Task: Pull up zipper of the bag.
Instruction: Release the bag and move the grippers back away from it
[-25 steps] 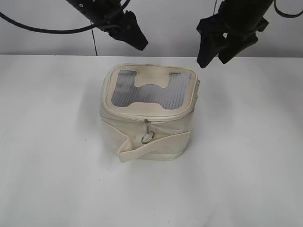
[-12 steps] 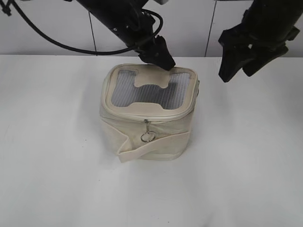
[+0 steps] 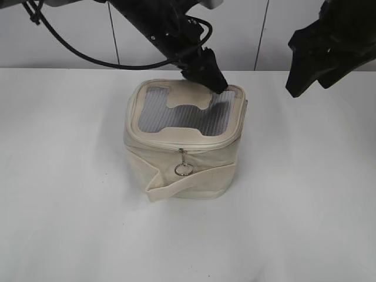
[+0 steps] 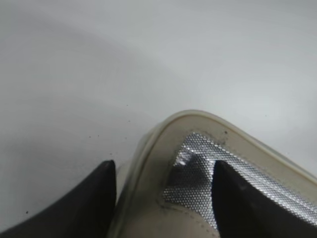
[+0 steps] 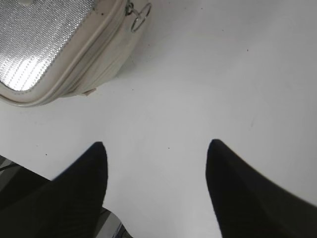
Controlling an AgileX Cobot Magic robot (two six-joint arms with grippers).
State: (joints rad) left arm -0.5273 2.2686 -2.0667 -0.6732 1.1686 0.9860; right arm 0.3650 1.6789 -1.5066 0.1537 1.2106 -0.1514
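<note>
Left hand (image 3: 212, 79) spread over the bag's (image 3: 182, 164) rear lid corner; right hand (image 5: 156, 191) spread above bare surface (image 3: 305, 194).

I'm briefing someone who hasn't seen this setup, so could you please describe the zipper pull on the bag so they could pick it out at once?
On the white table stands a single boxy cream bag with a grey ribbed panel in its lid. Follow the zipper track round the lid rim to the middle of the front side. There hangs the small silver pull with its dangling ring, the only metal piece on the cream fabric.
</note>
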